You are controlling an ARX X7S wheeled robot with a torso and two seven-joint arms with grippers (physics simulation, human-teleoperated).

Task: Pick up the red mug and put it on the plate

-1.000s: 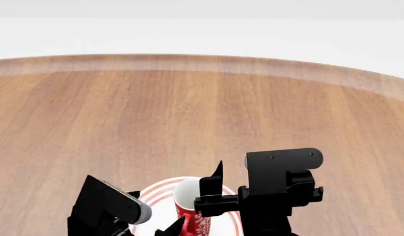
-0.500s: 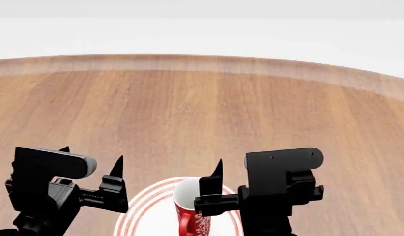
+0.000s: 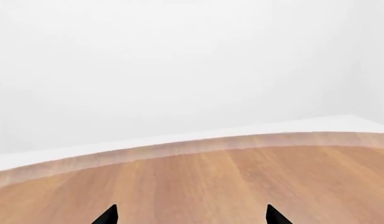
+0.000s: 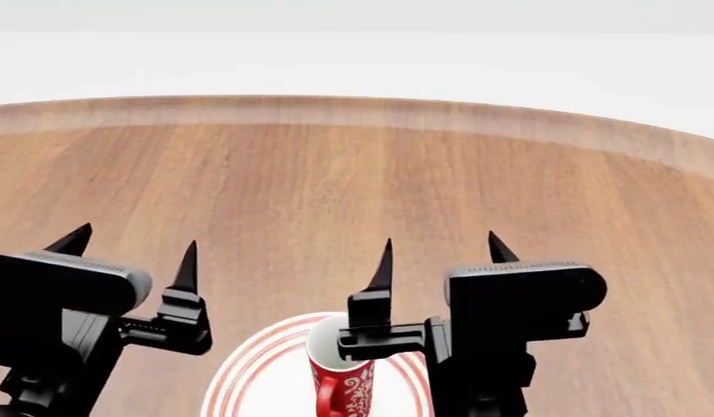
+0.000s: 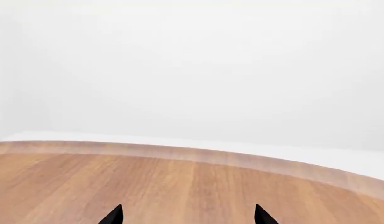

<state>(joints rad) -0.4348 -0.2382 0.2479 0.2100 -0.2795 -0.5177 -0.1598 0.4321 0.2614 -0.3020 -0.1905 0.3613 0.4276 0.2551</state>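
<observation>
Both grippers hang with fingers spread and nothing between them. In the head view the left gripper [image 4: 131, 248] sits at the lower left of the frame, the right gripper [image 4: 440, 248] at lower centre-right, each with two black pointed tips well apart. The wrist views agree: the left fingertips [image 3: 108, 215] and the right fingertips [image 5: 114, 215] show only as separate points at the bottom edge, with bare wooden table [image 4: 357, 191] and white wall beyond.

The red mug [image 4: 343, 378] stands upright on the plate [image 4: 247, 382] at the bottom centre of the head view, partly hidden by the right gripper's finger mount and cut off by the frame's lower edge. Its white inside, floral red wall and part of the red handle at its lower left show. So the placing looks done, as far as can be seen.

As a judgement, the mug would handle like glazed ceramic: stiff, smooth and rather slippery, fairly light for its small size, and liable to chip if knocked against the plate. Being tall and narrow it could tip from a sideways nudge. Should it need regripping, the soundest hold is across the body below the rim, clear of the handle
</observation>
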